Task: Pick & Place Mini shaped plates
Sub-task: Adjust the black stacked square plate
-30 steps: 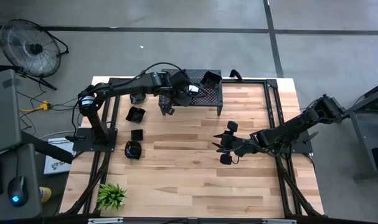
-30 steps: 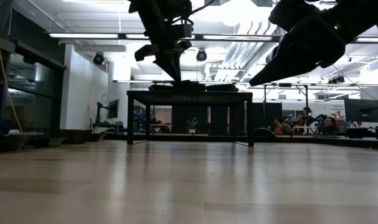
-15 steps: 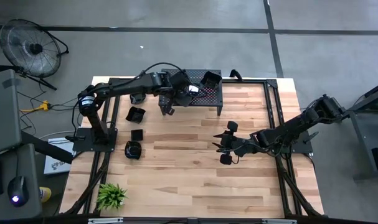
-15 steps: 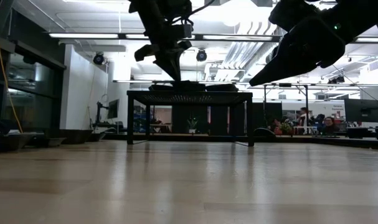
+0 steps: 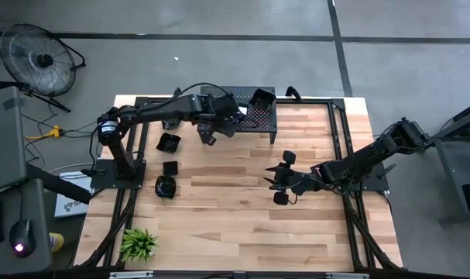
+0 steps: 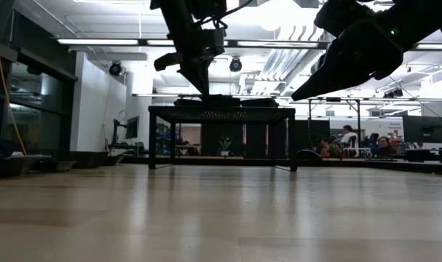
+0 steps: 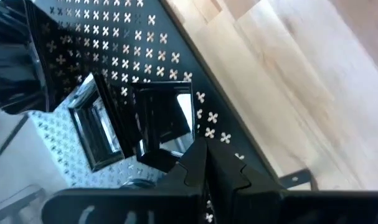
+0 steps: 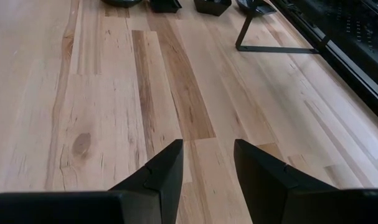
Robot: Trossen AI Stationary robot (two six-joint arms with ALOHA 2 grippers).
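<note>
Jaws together on my left gripper (image 7: pixel 206 163), empty, at the stand's (image 5: pixel 259 118) left edge, upper centre; nearest plate (image 7: pixel 160 121) lies just ahead. Right gripper (image 8: pixel 207 163), parted, hangs mid-table, farther off.

Left tool (image 7: pixel 207 163) closed; right tool (image 8: pixel 207 163) parted, idle.

Glossy black plates (image 7: pixel 101 127); black stand (image 7: pixel 114 43) — white cross perforations
</note>
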